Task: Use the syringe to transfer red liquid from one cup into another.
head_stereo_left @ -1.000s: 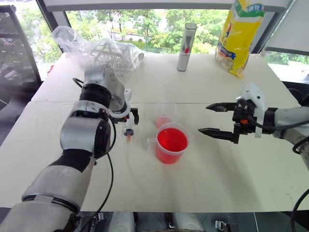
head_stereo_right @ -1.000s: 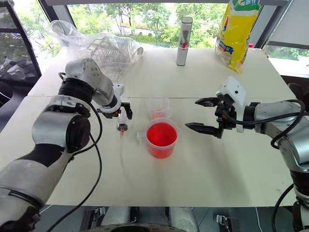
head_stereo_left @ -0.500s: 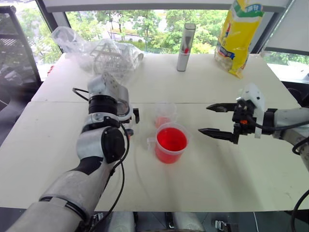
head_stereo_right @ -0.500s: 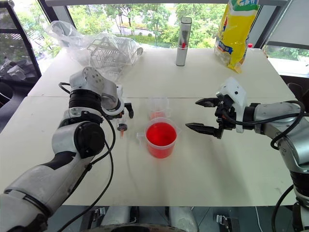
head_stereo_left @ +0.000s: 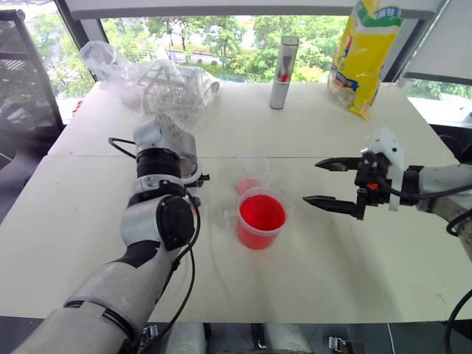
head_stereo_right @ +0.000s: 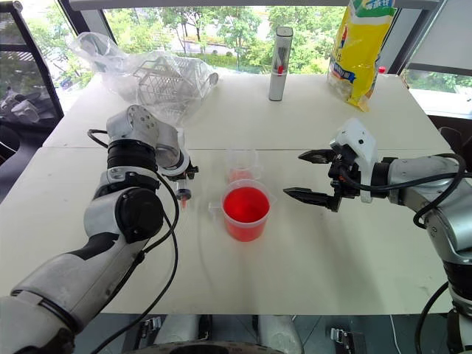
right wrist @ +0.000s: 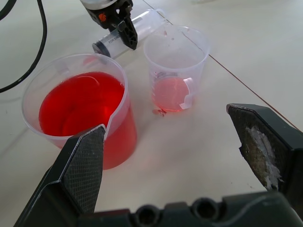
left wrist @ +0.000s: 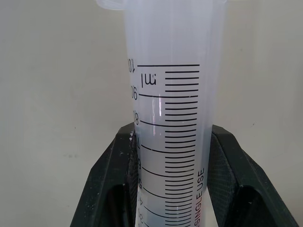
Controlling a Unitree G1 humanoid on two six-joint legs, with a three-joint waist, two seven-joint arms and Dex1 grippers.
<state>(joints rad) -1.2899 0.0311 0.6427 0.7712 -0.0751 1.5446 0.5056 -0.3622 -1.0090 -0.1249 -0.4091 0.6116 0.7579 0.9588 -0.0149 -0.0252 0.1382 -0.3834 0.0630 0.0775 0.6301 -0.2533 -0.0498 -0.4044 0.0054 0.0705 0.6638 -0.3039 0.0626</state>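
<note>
Left fingers [left wrist: 227,175] clamped on syringe [left wrist: 168,118] barrel, its plunger hidden, right fingers [head_stereo_left: 324,200] spread wide, empty

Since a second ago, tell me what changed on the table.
The left hand rolled at the wrist over the syringe lying on the table and shut its fingers on the barrel; a second ago they stood open around it. The syringe itself has not visibly moved. The right hand stayed open in place, and the beaker of red liquid and the small cup kept their spots.
</note>
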